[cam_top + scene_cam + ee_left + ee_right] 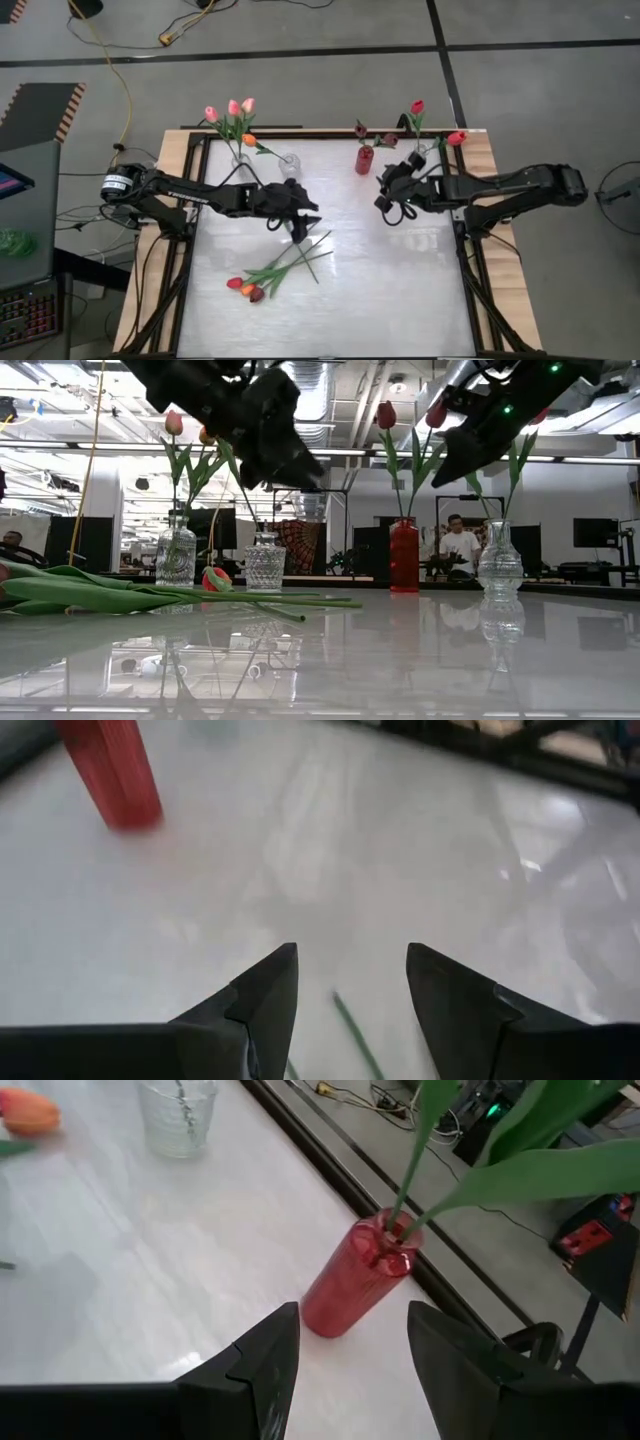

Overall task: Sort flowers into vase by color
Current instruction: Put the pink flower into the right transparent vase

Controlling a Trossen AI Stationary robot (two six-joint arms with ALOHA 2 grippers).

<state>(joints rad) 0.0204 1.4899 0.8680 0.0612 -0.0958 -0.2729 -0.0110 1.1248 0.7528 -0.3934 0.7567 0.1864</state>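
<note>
Several tulips (pixel 283 265) lie loose on the table at centre left, their red and orange heads (pixel 246 289) toward the near edge; they also show in the low view (pixel 150 596). My left gripper (pixel 299 228) hovers open over their stem ends, and one green stem tip (pixel 352 1025) shows below its fingers (pixel 350 955). My right gripper (pixel 383 200) is open and empty near the red vase (pixel 352 1280). Pink tulips stand in the far-left clear vase (pixel 240 158), dark maroon ones in the red vase (pixel 364 158), and red ones in the right clear vase (pixel 440 152).
A small clear vase (pixel 290 163) stands with an orange tulip between the left clear vase and the red vase. All the vases stand in a row along the table's far edge. A dark frame (pixel 468 250) borders the white tabletop. People sit in the room beyond (pixel 460 545).
</note>
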